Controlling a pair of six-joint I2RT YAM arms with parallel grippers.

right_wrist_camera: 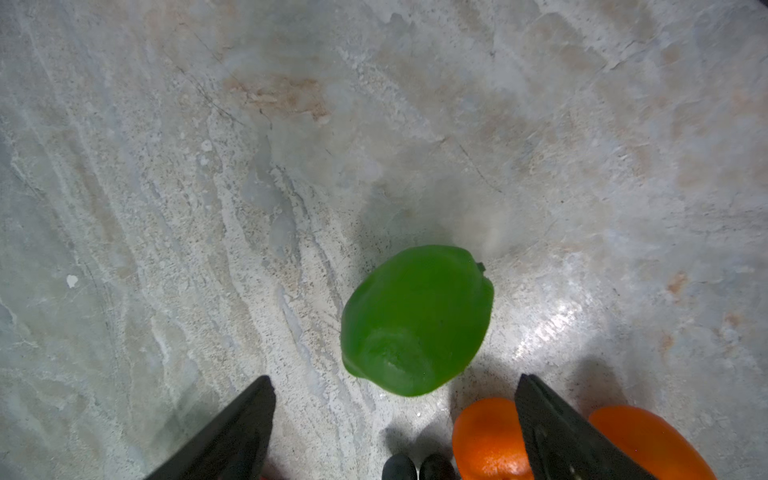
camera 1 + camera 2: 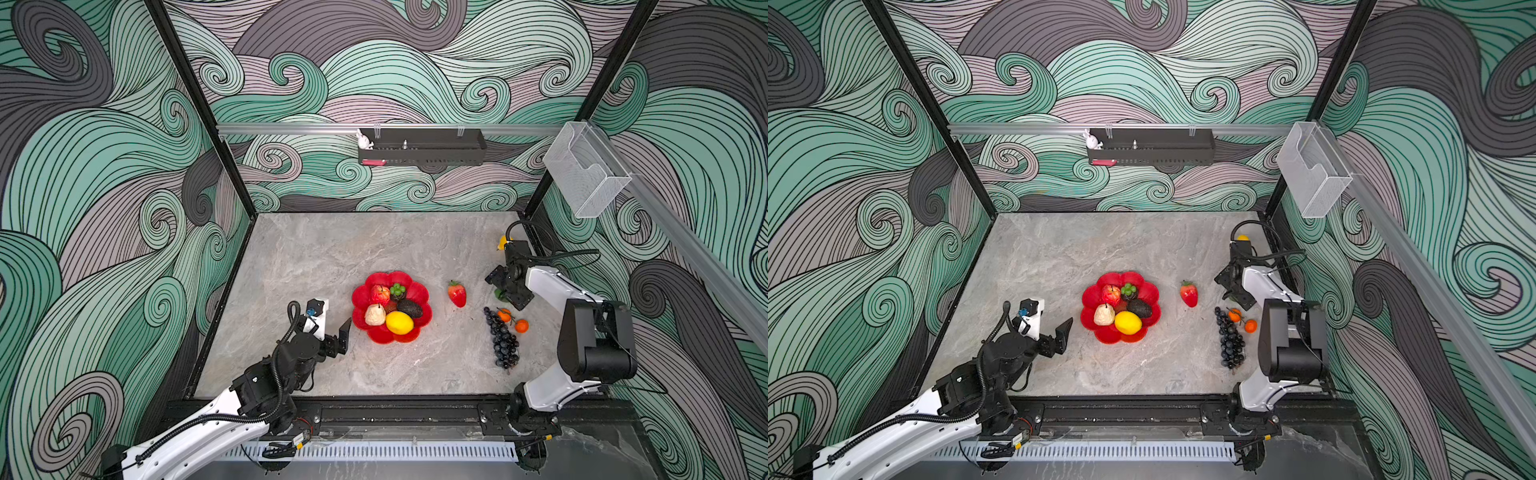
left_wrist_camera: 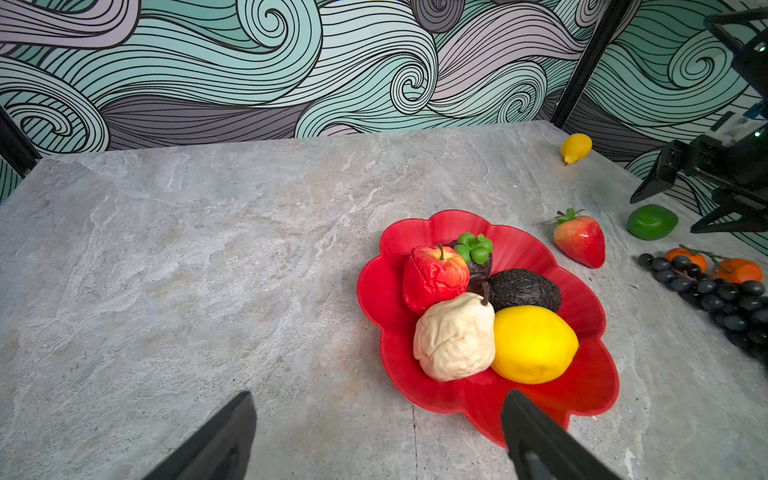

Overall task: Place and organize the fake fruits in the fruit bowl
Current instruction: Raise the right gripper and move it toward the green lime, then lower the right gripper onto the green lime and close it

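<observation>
The red flower-shaped fruit bowl (image 2: pixel 359 297) (image 3: pixel 374 291) holds a red apple (image 2: pixel 380 294), a beige pear (image 2: pixel 375 315), a yellow lemon (image 2: pixel 399 322), a dark avocado (image 2: pixel 409 308) and a green-topped dark fruit (image 2: pixel 397 289). On the table to its right lie a strawberry (image 2: pixel 457 294), a dark grape bunch (image 2: pixel 503 343) and two tiny oranges (image 2: pixel 521 326). A green fruit (image 1: pixel 417 320) lies just past the fingertips of my right gripper (image 1: pixel 395 377), which hangs open above it. My left gripper (image 3: pixel 378 395) stands open and empty at the bowl's near-left rim.
A small yellow fruit (image 3: pixel 576 147) lies near the back right corner, behind the right arm. A black tray (image 2: pixel 422 147) with a white rabbit figure (image 2: pixel 364 140) hangs on the back wall, a clear bin (image 2: pixel 584 174) on the right wall. Patterned walls enclose the marble table (image 2: pixel 324 249).
</observation>
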